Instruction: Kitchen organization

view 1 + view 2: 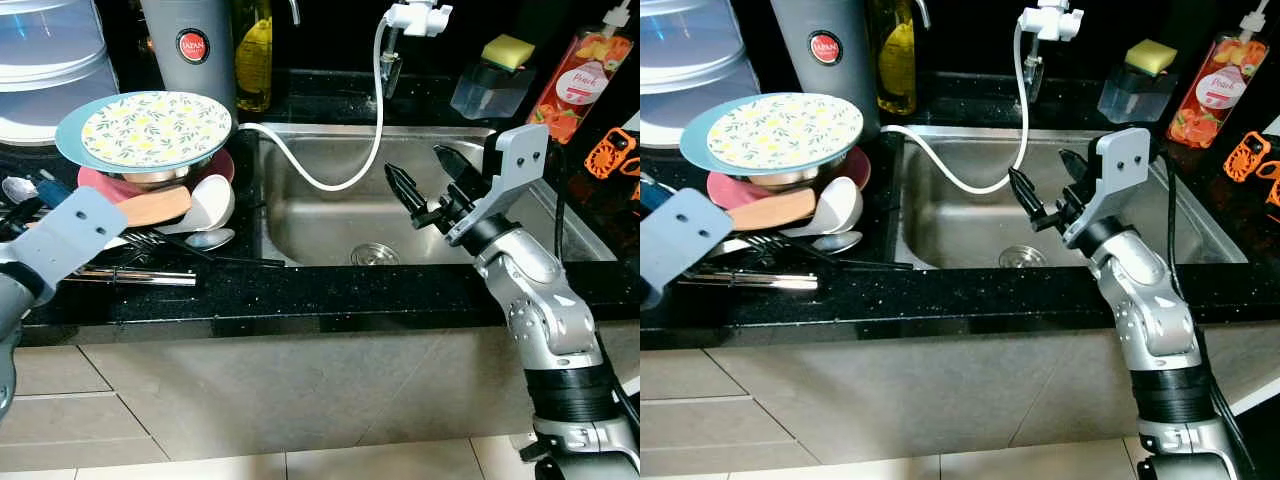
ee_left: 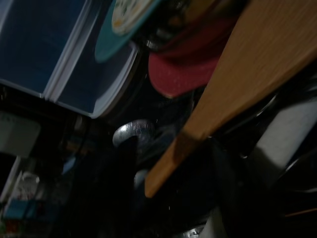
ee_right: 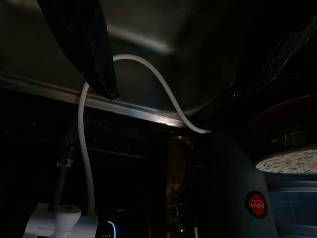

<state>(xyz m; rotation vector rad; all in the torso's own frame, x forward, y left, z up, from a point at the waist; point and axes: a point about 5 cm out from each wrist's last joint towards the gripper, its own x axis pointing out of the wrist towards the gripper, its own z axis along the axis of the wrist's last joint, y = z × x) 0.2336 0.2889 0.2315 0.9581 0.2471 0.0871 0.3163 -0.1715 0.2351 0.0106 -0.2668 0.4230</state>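
the right end effector (image 1: 432, 178) hovers above the stainless steel sink basin (image 1: 330, 220), its two long black fingers spread wide and holding nothing, pointing toward the white flexible hose (image 1: 340, 180) that loops down from the white faucet head (image 1: 420, 17). on the black speckled table (image 1: 300, 290) left of the sink sits a pile of dishes: a teal-rimmed plate with a yellow floral pattern (image 1: 150, 128) on top of a steel bowl and a red plate (image 1: 105, 187), with a wooden spatula (image 1: 150, 208), a white ladle (image 1: 210, 200) and metal cutlery (image 1: 150, 270) beside and below. the left arm reaches toward this pile; i cannot tell whether the left end effector is open or closed. a grey cylindrical appliance with a red round label (image 1: 190, 45) stands behind the plates.
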